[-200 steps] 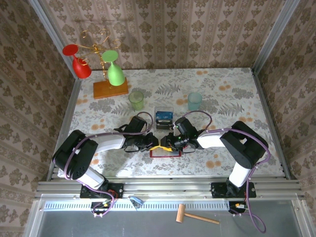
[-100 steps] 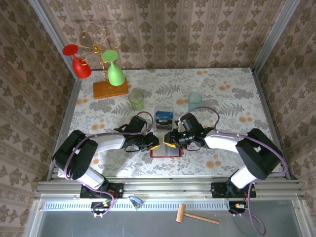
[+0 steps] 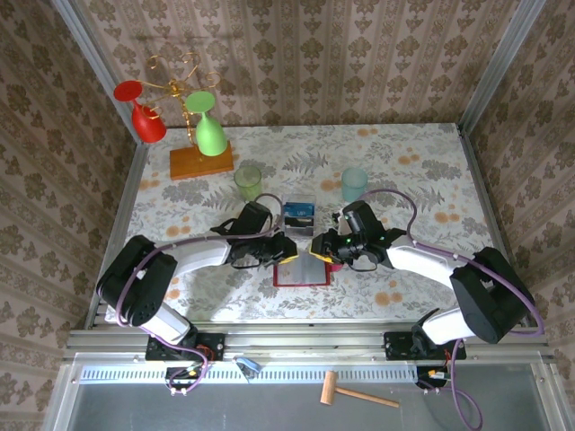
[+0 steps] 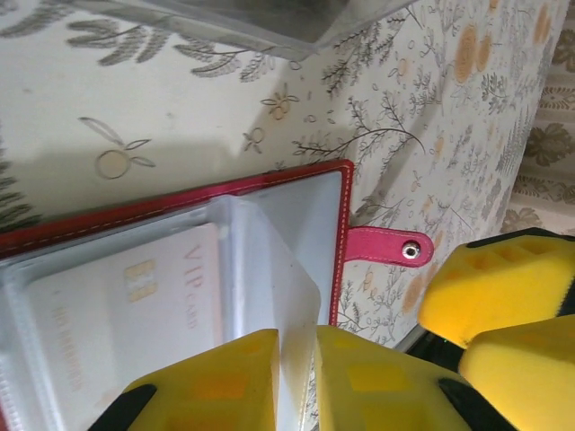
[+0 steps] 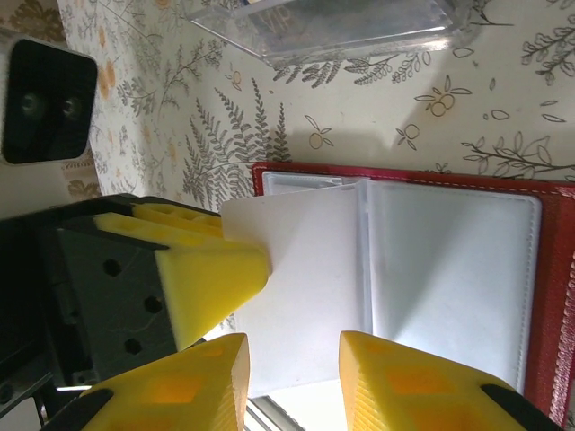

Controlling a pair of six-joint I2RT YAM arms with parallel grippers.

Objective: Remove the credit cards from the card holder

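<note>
Now both arms meet over the open card holder [image 3: 304, 272], lying near-middle on the surface [image 3: 422, 171].
On the holder's one side the left end effector [image 4: 295, 339] is pinched together on a pale pocket leaf [image 4: 283, 287] lifted off it; the right end effector [image 5: 295, 346] has its fingers apart, straddling that leaf from the other side, contact unclear. One light card [image 4: 135, 301] marked VIP sits inside a clear pocket. The red strap tab [image 4: 386, 246] lies flat, sticking out. A clear box [image 5: 359, 31] holding blue cards [image 3: 298, 213] stands just behind the holder.
</note>
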